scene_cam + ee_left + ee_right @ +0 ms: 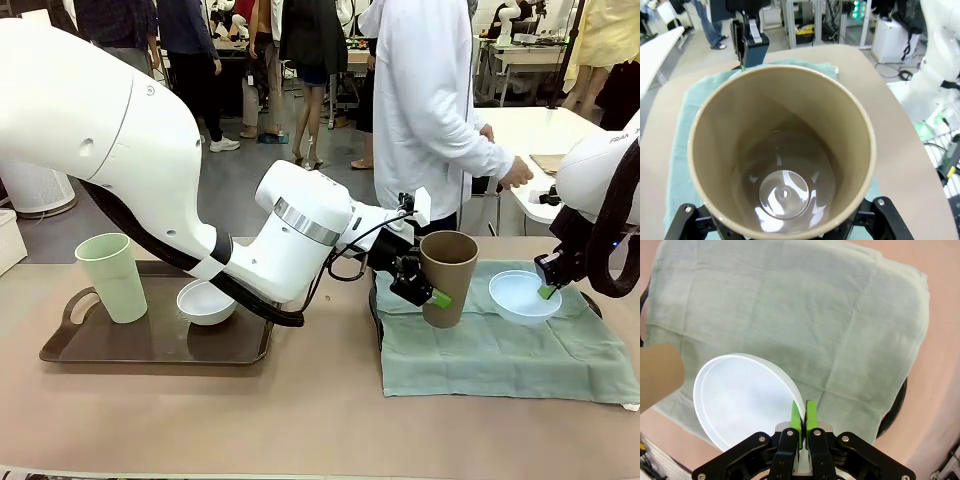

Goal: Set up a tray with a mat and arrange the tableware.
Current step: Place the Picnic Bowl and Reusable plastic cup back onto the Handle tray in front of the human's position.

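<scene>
White rounded arms (100,130), silver joint ring (305,222), black cables (140,225), black claws (804,412) with green pads (811,415).

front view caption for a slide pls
Left gripper holds brown cup, right gripper pinches light blue bowl over the green mat; pale green cup and white bowl sit on a tray.

In the front view, at the right edge of the frame, dark capital letters are printed on the white casing of the right arm (600,165). They begin "FRA", and the rest is too blurred to read.

In the left wrist view, at the upper left of the frame above the rim of the brown cup (785,150), a white label (755,31) sits on the black housing (749,47). This housing is behind the right arm's fingers (742,66). The print on the label is too small to read.
</scene>
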